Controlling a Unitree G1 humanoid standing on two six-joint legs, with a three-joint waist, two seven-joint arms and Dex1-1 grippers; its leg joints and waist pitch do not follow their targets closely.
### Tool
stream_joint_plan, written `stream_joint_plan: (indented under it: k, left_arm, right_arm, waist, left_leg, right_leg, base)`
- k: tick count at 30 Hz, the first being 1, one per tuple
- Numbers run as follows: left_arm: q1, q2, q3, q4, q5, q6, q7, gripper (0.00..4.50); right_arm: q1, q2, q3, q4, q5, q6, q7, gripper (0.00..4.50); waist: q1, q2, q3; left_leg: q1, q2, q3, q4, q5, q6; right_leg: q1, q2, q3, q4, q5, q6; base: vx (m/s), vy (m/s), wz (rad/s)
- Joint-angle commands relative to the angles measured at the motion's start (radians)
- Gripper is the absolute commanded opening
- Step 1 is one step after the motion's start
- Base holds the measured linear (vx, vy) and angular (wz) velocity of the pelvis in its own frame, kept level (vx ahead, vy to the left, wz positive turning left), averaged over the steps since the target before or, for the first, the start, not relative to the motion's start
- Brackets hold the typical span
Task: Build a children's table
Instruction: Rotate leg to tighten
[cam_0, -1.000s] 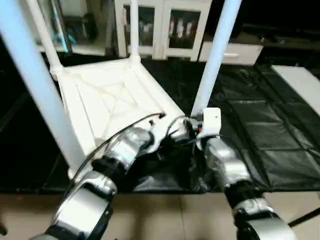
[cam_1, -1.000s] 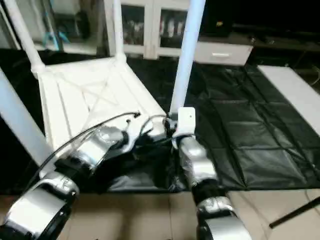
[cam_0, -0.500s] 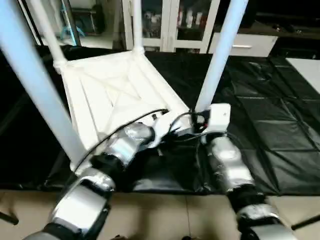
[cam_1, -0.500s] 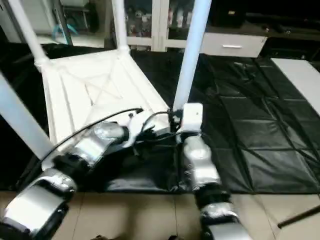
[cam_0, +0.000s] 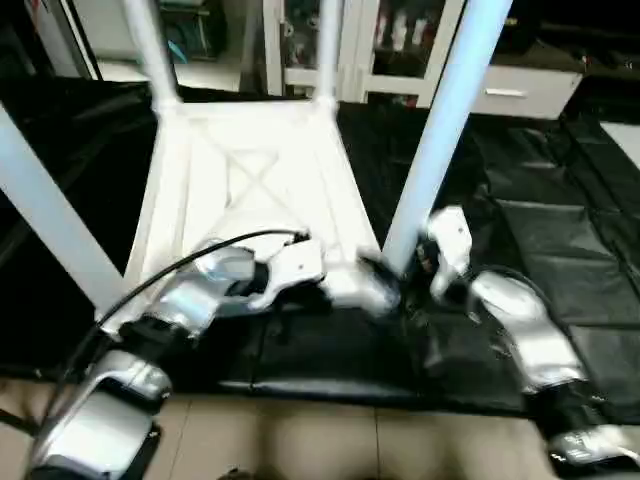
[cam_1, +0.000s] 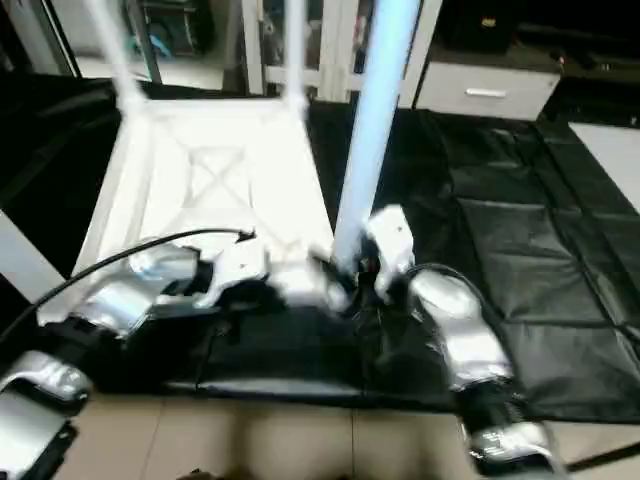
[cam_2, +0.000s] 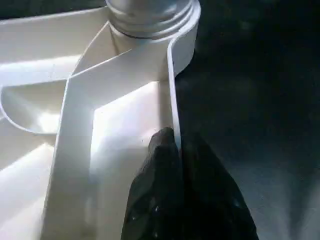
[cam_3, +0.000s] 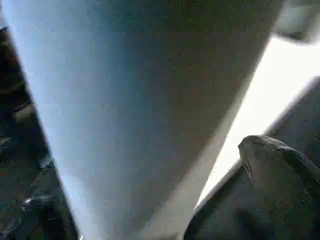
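Observation:
The children's table stands upside down: its white tabletop (cam_0: 250, 190) shows its X-braced underside, and four white legs rise from the corner sockets. My left gripper (cam_2: 172, 145) is shut on the tabletop's thin rim wall, just beside the near-right corner socket (cam_2: 150, 20). In the eye views that left gripper (cam_0: 372, 290) sits at the foot of the near-right leg (cam_0: 440, 130). My right gripper (cam_0: 407, 265) is at that leg's base from the other side. Close up, the leg (cam_3: 140, 100) looms large, and one black finger (cam_3: 280, 167) stands off it with a bright gap between.
The near-left leg (cam_0: 50, 220) slants up close to my left forearm. The tabletop lies on a black cover sheet (cam_0: 560, 200) over the worktable. White cabinets (cam_0: 390, 40) stand behind, and a pale board (cam_1: 610, 150) lies far right. Beige floor (cam_0: 350, 440) runs below the table's front edge.
The head view has swung and blurred. My right forearm now reaches the leg from further right. My left gripper stays pinched on the rim at the same corner.

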Motion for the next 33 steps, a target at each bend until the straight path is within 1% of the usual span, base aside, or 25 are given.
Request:
stream_joint_plan:
  k: [1,2,3,4,5,7,8,9,10,11,12,13,14,16,18,21,26,27,28,33]
  left_arm:
    - [0.056,-0.001,-0.131,-0.006,0.028,0.026,-0.151,0.00]
    - [0.062,0.008,-0.141,-0.030,0.020,0.041,-0.178,0.00]
    - [0.062,0.008,-0.141,-0.030,0.020,0.041,-0.178,0.00]
    - [0.068,0.024,-0.157,-0.062,0.010,0.063,-0.215,0.00]
    - [0.073,0.042,-0.172,-0.096,0.009,0.086,-0.245,0.00]
    - [0.075,0.048,-0.175,-0.107,0.009,0.092,-0.253,0.00]
    - [0.074,0.054,-0.184,-0.116,0.012,0.100,-0.269,0.00]
    - [0.076,0.060,-0.189,-0.129,0.014,0.112,-0.288,0.00]
    - [0.076,0.060,-0.189,-0.129,0.014,0.112,-0.288,0.00]
    - [0.078,0.064,-0.191,-0.141,0.015,0.121,-0.300,0.00]
    - [0.078,0.064,-0.191,-0.141,0.015,0.121,-0.300,0.00]
    - [0.080,0.066,-0.191,-0.151,0.016,0.130,-0.303,0.00]
    - [0.080,0.066,-0.191,-0.151,0.016,0.130,-0.303,0.00]
    - [0.084,0.073,-0.188,-0.165,0.018,0.140,-0.291,0.00]
    - [0.081,0.075,-0.186,-0.165,0.021,0.146,-0.280,0.00]
    - [0.076,0.074,-0.181,-0.166,0.021,0.153,-0.268,0.00]
    - [0.079,0.076,-0.177,-0.161,0.029,0.152,-0.251,0.00]
    - [0.080,0.075,-0.176,-0.159,0.031,0.152,-0.245,0.00]
    - [0.078,0.071,-0.176,-0.157,0.032,0.153,-0.240,0.00]
    - [0.077,0.069,-0.177,-0.154,0.032,0.151,-0.237,0.00]
  right_arm:
    - [0.006,-0.038,0.001,-0.005,0.004,0.047,0.058,4.48]
    - [0.011,-0.048,0.008,-0.021,0.018,0.073,0.092,4.48]
    - [0.011,-0.048,0.008,-0.021,0.018,0.073,0.092,4.48]
    - [0.018,-0.069,0.025,-0.041,0.029,0.097,0.144,4.48]
    - [0.029,-0.101,0.049,-0.074,0.043,0.134,0.211,4.48]
    - [0.032,-0.114,0.059,-0.086,0.048,0.144,0.232,4.48]
    - [0.041,-0.133,0.073,-0.102,0.044,0.149,0.252,4.48]
    - [0.048,-0.148,0.084,-0.114,0.036,0.150,0.269,4.48]
    - [0.048,-0.148,0.084,-0.114,0.036,0.150,0.269,4.48]
    - [0.053,-0.160,0.094,-0.122,0.033,0.152,0.287,4.48]
    - [0.053,-0.160,0.094,-0.122,0.033,0.152,0.287,4.48]
    - [0.059,-0.166,0.098,-0.124,0.027,0.154,0.305,4.22]
    - [0.059,-0.166,0.098,-0.124,0.027,0.154,0.305,4.22]
    - [0.067,-0.173,0.100,-0.135,0.026,0.164,0.333,4.10]
    - [0.067,-0.179,0.103,-0.144,0.035,0.173,0.348,3.86]
    - [0.067,-0.196,0.112,-0.151,0.049,0.185,0.381,3.67]
    - [0.064,-0.196,0.118,-0.132,0.046,0.180,0.400,3.25]
    - [0.062,-0.191,0.116,-0.128,0.046,0.179,0.400,3.25]
    - [0.059,-0.187,0.112,-0.125,0.045,0.181,0.402,3.12]
    - [0.053,-0.183,0.105,-0.120,0.041,0.169,0.404,2.64]
  waist:
    - [0.001,0.002,-0.059]
    - [0.003,0.001,-0.058]
    - [0.003,0.000,-0.056]
    - [0.005,0.004,-0.055]
    - [0.003,0.010,-0.057]
    - [0.005,0.007,-0.055]
    - [0.006,0.005,-0.057]
    - [0.010,0.006,-0.058]
    - [0.010,0.006,-0.058]
    - [0.012,0.005,-0.060]
    - [0.013,0.005,-0.061]
    - [0.017,0.005,-0.063]
    - [0.017,0.005,-0.063]
    - [0.019,0.007,-0.065]
    - [0.019,0.005,-0.065]
    - [0.022,-0.001,-0.065]
    - [0.024,0.002,-0.066]
    - [0.024,0.001,-0.066]
    - [0.024,-0.001,-0.066]
    - [0.024,0.000,-0.065]
  left_leg:
    - [0.011,0.061,-0.019,-0.063,-0.197,0.079]
    - [0.014,0.063,-0.021,-0.065,-0.236,0.053]
    - [0.016,0.065,-0.021,-0.068,-0.251,0.044]
    - [0.021,0.064,-0.020,-0.069,-0.280,0.024]
    - [0.022,0.065,-0.024,-0.073,-0.297,0.010]
    - [0.023,0.065,-0.020,-0.072,-0.304,0.009]
    - [0.021,0.064,-0.022,-0.072,-0.300,0.006]
    - [0.020,0.063,-0.022,-0.071,-0.285,0.006]
    - [0.020,0.063,-0.022,-0.071,-0.285,0.006]
    - [0.016,0.063,-0.023,-0.070,-0.263,0.008]
    - [0.015,0.063,-0.023,-0.070,-0.256,0.008]
    - [0.015,0.063,-0.023,-0.068,-0.243,0.008]
    - [0.015,0.063,-0.023,-0.068,-0.243,0.008]
    - [0.013,0.062,-0.024,-0.066,-0.229,0.011]
    - [0.012,0.061,-0.023,-0.066,-0.224,0.013]
    - [0.010,0.060,-0.023,-0.064,-0.218,0.022]
    - [0.011,0.062,-0.024,-0.063,-0.208,0.025]
    - [0.011,0.062,-0.024,-0.062,-0.210,0.025]
    - [0.010,0.062,-0.024,-0.063,-0.213,0.024]
    - [0.012,0.062,-0.025,-0.063,-0.220,0.019]
  right_leg:
    - [0.052,-0.053,0.054,-0.046,-0.168,-0.245]
    - [0.051,-0.054,0.055,-0.051,-0.210,-0.232]
    - [0.050,-0.054,0.056,-0.053,-0.229,-0.228]
    - [0.044,-0.055,0.058,-0.059,-0.261,-0.219]
    - [0.050,-0.052,0.058,-0.058,-0.266,-0.215]
    - [0.045,-0.050,0.060,-0.058,-0.251,-0.215]
    - [0.049,-0.051,0.061,-0.056,-0.251,-0.216]
    - [0.050,-0.052,0.062,-0.055,-0.245,-0.213]
    - [0.050,-0.052,0.062,-0.055,-0.245,-0.213]
    - [0.053,-0.052,0.062,-0.053,-0.230,-0.212]
    - [0.054,-0.053,0.061,-0.051,-0.224,-0.212]
    - [0.054,-0.053,0.061,-0.049,-0.204,-0.216]
    - [0.054,-0.053,0.061,-0.049,-0.204,-0.216]
    - [0.057,-0.051,0.060,-0.044,-0.165,-0.227]
    - [0.058,-0.050,0.059,-0.044,-0.156,-0.230]
    - [0.061,-0.053,0.059,-0.044,-0.172,-0.230]
    - [0.059,-0.052,0.058,-0.043,-0.167,-0.232]
    - [0.059,-0.052,0.058,-0.043,-0.167,-0.232]
    - [0.060,-0.053,0.058,-0.044,-0.173,-0.232]
    - [0.058,-0.053,0.058,-0.045,-0.188,-0.228]
  base:
    - [0.000,0.000,0.00]
    - [0.000,0.000,0.00]
    - [0.000,0.000,0.00]
    - [0.000,0.000,0.00]
    - [0.000,0.000,0.00]
    - [0.000,0.000,0.00]
    - [0.000,0.000,0.00]
    - [0.000,0.000,0.00]
    - [0.000,0.000,0.00]
    - [0.000,0.000,0.00]
    - [0.000,0.000,0.00]
    - [0.000,0.000,0.00]
    - [0.000,0.000,0.00]
    - [0.000,0.000,0.00]
    - [0.000,0.000,0.00]
    - [0.000,0.000,0.00]
    - [0.000,0.000,0.00]
    - [0.000,0.000,0.00]
    - [0.000,0.000,0.00]
    - [0.000,0.000,0.00]
